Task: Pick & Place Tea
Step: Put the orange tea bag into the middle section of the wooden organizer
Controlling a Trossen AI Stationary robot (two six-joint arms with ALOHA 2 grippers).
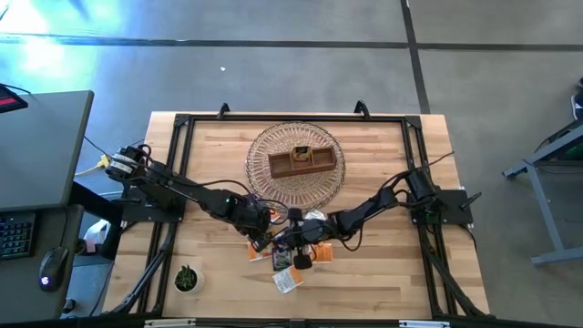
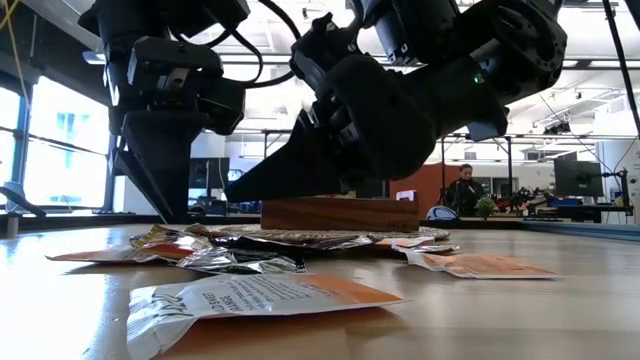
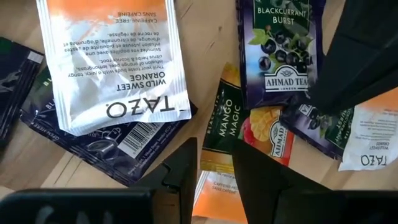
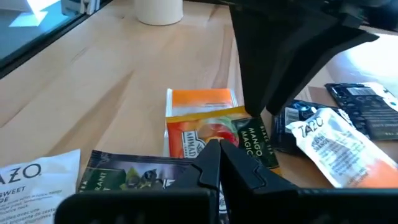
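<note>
Seen from above: a wooden tabletop (image 1: 383, 273) with a round wire basket (image 1: 296, 164) toward twelve o'clock and a brown wooden box (image 1: 300, 162) sitting inside it. Down near six o'clock of the basket, a loose scatter of tea sachets (image 1: 290, 260), lying flat and overlapping, orange, white and dark ones together. At about seven o'clock on the tabletop, well apart from the sachets, a small potted plant (image 1: 186, 278). Reaching in from nine o'clock, the left tool (image 3: 214, 168), low over the sachets, fingers standing apart with a gap between them and nothing gripped; directly under that gap a green-and-orange mango sachet (image 3: 225, 127), flanked by a white-and-orange sachet (image 3: 112, 59) and a dark blackcurrant sachet (image 3: 277, 50). Reaching in from three o'clock, the right tool (image 4: 217, 163), fingers brought together, tips right at the edge of the mango sachet (image 4: 214, 134); cannot tell whether the paper is actually pinched between them. Just beside it, a green sachet (image 4: 137, 177) and another white-and-orange one (image 4: 336, 146). From tabletop height, both tools close together above the pile, a white-and-orange sachet (image 2: 250, 297) nearest the camera, a person (image 2: 462, 190) far back in the room.
</note>
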